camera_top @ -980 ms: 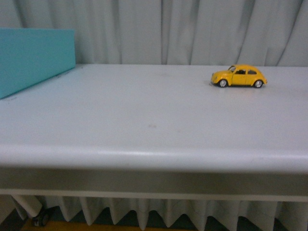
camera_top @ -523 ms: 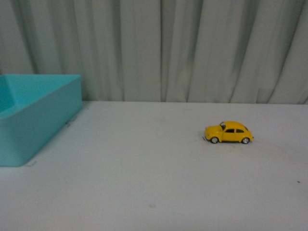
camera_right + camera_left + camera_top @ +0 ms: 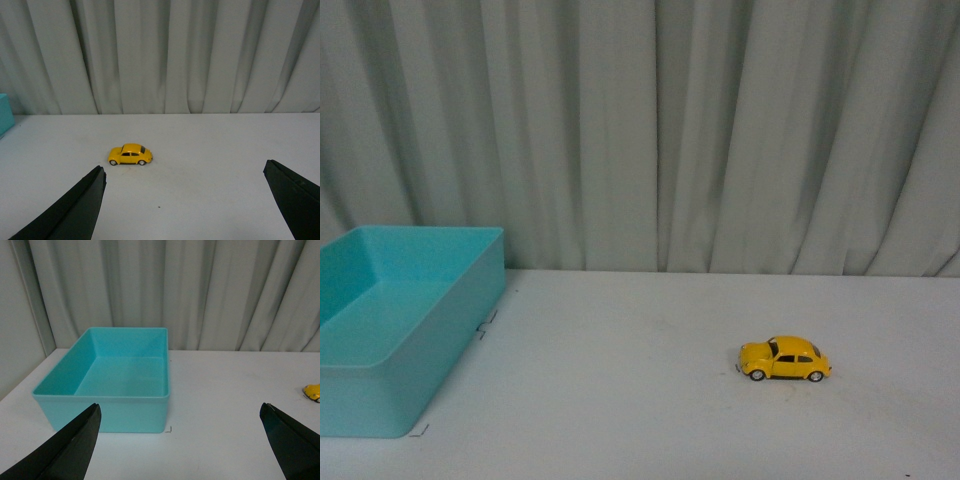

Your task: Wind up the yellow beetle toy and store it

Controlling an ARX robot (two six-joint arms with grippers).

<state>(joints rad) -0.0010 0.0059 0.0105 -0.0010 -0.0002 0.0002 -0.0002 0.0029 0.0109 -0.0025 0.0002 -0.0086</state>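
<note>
Yellow beetle toy sits on the table, both arms' jaws hovering spread wide.

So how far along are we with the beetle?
Nothing looks done. The yellow beetle toy stands on the table, apart from the empty teal bin. Nothing in hand: left pincer and right pincer are open, holding nothing. Left: grasp, wind up, store it.
</note>
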